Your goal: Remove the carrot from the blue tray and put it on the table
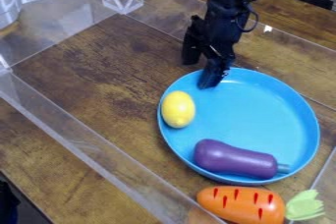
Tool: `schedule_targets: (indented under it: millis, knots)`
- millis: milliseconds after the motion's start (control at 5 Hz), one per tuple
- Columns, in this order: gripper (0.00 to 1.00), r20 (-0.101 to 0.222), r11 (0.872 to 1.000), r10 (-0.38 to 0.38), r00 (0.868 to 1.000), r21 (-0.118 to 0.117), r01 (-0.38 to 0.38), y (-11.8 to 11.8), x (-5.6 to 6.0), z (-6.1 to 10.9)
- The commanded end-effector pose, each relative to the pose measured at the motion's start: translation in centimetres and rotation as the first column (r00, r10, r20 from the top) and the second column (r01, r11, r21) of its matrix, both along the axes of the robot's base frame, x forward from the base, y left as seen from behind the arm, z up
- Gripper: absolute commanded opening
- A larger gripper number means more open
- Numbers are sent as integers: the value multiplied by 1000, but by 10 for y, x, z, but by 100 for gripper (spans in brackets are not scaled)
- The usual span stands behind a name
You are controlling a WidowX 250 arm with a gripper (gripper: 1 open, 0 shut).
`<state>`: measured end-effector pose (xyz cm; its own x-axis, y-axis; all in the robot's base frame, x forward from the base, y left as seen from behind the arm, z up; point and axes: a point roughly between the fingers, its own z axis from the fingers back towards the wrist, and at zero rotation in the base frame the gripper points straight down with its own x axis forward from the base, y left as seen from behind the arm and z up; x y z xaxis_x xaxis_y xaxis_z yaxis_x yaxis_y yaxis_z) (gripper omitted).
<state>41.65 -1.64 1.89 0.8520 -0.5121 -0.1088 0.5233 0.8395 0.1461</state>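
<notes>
1. Gripper (211, 68): jaws spread, holding nothing, at the far rim of the blue tray (269, 110).
2. Carrot (243, 204): already on the table (92, 81), just outside the tray's near rim.
3. Risk: descending here would grasp nothing or nudge the tray.
4. Count: one carrot, one eggplant (237, 159), one lemon (178, 110), one tray.
</notes>
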Motion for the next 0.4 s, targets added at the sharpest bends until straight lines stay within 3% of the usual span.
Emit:
schedule_targets:
  millis: [0, 200]
  knots:
    - [100, -59, 998, 60, 996, 7, -60, 17, -12, -17]
    - [100, -71, 997, 74, 995, 5, -74, 17, -16, -17]
